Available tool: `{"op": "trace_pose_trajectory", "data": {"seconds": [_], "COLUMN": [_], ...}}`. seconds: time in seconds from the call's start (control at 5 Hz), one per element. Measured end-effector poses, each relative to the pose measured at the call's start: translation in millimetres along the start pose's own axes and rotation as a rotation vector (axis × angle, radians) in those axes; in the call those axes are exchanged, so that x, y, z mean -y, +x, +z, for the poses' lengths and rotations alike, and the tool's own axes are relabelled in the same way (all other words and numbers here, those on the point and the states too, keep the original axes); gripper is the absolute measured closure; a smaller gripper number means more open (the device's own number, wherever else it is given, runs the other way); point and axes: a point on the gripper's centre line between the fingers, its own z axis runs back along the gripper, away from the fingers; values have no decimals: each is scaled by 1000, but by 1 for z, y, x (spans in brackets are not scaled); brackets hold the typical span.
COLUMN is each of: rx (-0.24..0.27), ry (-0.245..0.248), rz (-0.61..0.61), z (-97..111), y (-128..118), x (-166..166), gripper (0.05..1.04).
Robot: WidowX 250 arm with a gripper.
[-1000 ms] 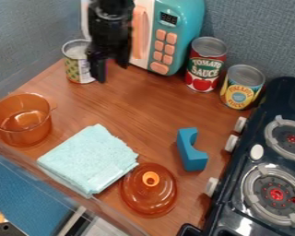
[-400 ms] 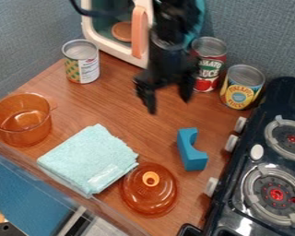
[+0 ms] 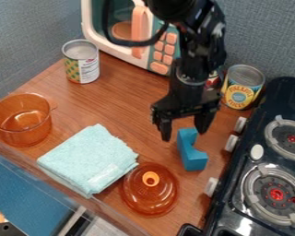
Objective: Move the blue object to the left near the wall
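While the arm (image 3: 201, 50) hangs down, its hand (image 3: 184, 133) gapes open, seemingly just above the blue block (image 3: 193, 158).

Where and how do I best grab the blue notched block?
I'd come down from above and close the open gripper across the narrow middle of the blue notched block: one finger in the curved notch facing the stove, the other on the straight side facing the folded cloth. The block is thinnest there.

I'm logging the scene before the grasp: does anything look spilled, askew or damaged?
Nothing looks spilled or damaged. The one mild oddity is the orange lid, lying beside the folded cloth while the matching pot stands uncovered.
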Motion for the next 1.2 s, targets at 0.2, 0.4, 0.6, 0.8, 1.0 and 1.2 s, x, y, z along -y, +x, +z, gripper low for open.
{"op": "trace_pose_trajectory", "data": {"seconds": [0.2,0.4,0.6,0.8,1.0,1.2], "rx": [-32,-25,-46,-38,-39,-49], "ry": [-10,0,-5,-31,-39,-47], "rz": [-40,-65,-71,-59,-25,23], "z": [-12,-24,-34,-36,-39,-36], "y": [-5,-3,-7,-4,0,7], "x": [3,2,3,6,2,-5], "gripper": [83,83,112,388,692,765]}}
